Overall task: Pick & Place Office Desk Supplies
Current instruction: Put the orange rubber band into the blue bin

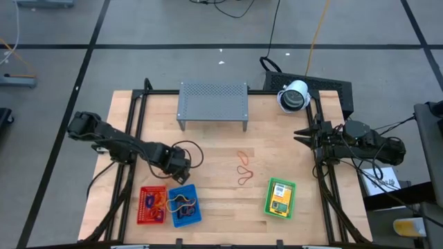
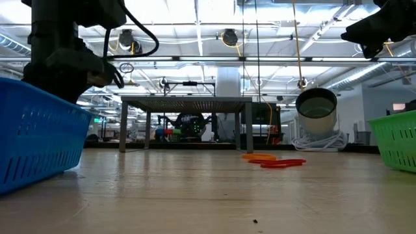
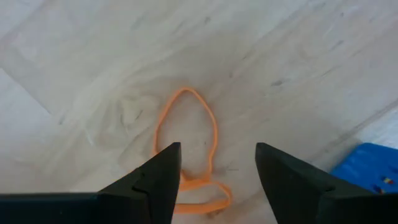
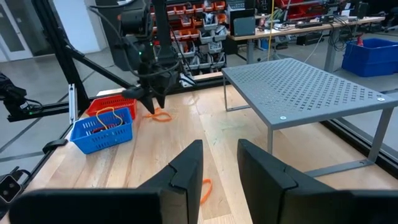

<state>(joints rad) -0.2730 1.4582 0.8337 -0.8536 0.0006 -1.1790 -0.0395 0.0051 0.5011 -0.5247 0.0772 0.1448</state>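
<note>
Orange rubber-band loop [image 3: 186, 149] is seen lying on the tabletop [image 3: 298, 62] beside the blue basket [image 3: 367, 165] — straddled, ungripped, by the left hand [image 3: 214, 177], fingers parted; right hand [image 4: 219, 168] narrowly parted, empty.

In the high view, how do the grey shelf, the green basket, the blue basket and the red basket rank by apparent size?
1. Grey shelf, clearly largest.
2. Green basket, blue basket and red basket: these look about alike, so I do not rank them.

Both arms are dark, jointed links trailing looped black cables. The left gripper [image 3: 216, 180] ends in two matte black tapered fingers; the right gripper [image 4: 219, 171] looks the same, apparently unmarked.
</note>
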